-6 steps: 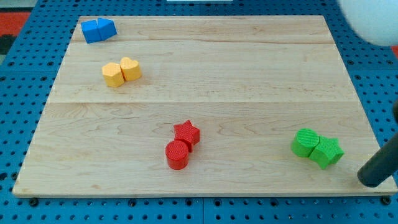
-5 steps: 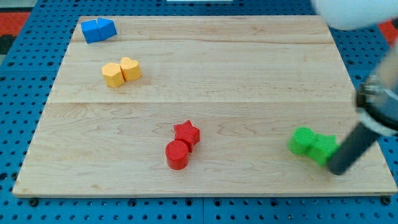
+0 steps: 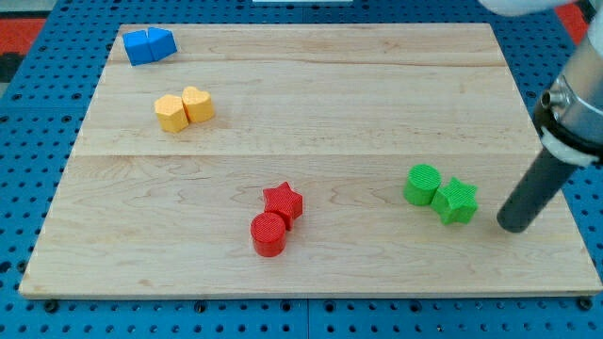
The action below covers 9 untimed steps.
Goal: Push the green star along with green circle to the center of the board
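The green circle and the green star sit touching each other at the right of the wooden board, the circle on the left. My tip rests on the board just to the right of the green star, a small gap apart from it.
A red star and a red circle sit together at the lower middle. Two yellow blocks lie at the upper left. Two blue blocks lie at the top left corner. The board's right edge is close to my tip.
My tip came in from the board's lower right and pushed the green pair left and up. The star and circle now lie further toward the middle.
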Each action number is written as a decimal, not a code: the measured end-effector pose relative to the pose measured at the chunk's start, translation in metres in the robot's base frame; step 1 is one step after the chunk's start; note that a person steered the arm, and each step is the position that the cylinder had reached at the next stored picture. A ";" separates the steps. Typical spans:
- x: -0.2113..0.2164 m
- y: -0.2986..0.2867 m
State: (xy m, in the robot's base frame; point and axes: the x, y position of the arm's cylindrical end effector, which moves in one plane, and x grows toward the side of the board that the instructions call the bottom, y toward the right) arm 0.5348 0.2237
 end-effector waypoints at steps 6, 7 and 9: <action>-0.019 -0.161; -0.040 -0.213; -0.093 -0.211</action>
State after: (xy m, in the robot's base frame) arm 0.4414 0.0126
